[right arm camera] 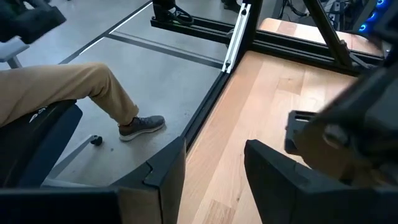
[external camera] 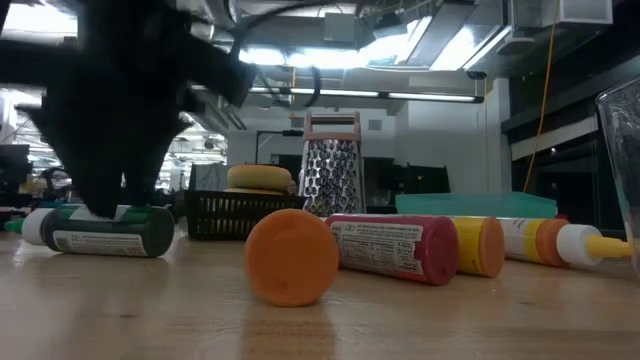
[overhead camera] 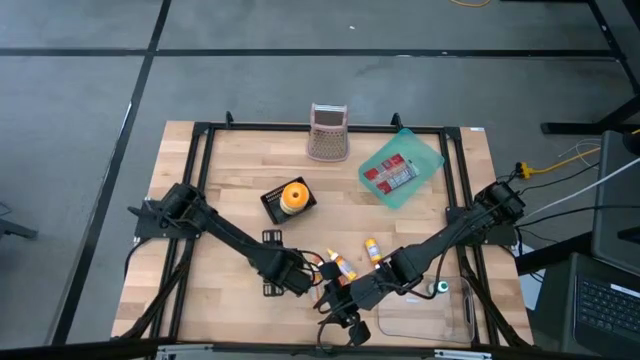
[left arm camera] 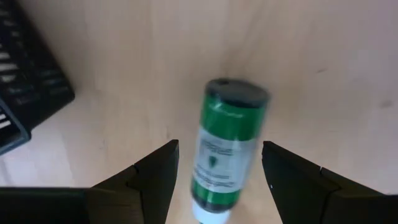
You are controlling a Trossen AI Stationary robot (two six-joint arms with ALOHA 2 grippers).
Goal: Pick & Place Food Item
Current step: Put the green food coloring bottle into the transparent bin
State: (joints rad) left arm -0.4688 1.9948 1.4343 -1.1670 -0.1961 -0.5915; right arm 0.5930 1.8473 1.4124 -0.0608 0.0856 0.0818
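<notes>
Left gripper [left arm camera: 217,180] part open, empty, straddling lying green bottle [left arm camera: 225,146]; round bottle may roll off its fingers [left arm camera: 155,177] when closing.

Green bottle [left arm camera: 225,146] btwn left gripper [left arm camera: 219,168] fingers, gaps both sides; black basket [left arm camera: 28,93] close by.

Grater [overhead camera: 328,131]: at the table's [overhead camera: 230,180] far edge, middle.
Basket [overhead camera: 287,199]: near centre, holding a round food item [overhead camera: 295,195].
Tray [overhead camera: 401,168]: right of the basket.
Bottles [overhead camera: 343,266]: near edge, apparently between both arms.
</notes>
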